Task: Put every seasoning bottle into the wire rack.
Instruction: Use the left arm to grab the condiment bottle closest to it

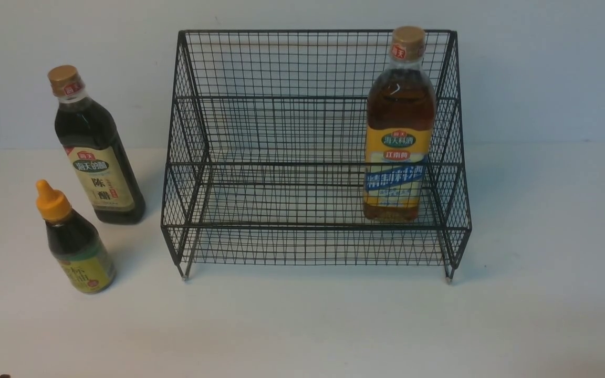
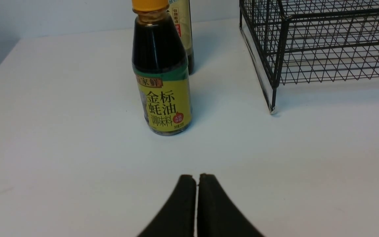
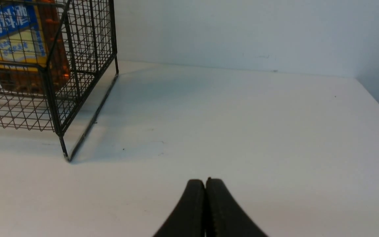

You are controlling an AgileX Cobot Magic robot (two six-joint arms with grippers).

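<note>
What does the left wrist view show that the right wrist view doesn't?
Left wrist only: the short orange-capped bottle, part of the tall dark bottle behind it, and the shut left gripper. Right wrist only: the amber bottle inside the wire rack, and the shut right gripper. Both: a corner of the rack and the white table.

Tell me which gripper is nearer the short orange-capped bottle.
Left. The left gripper faces the short bottle, apart from it. The right gripper is off the wire rack's other side, bottle out of its view.
</note>
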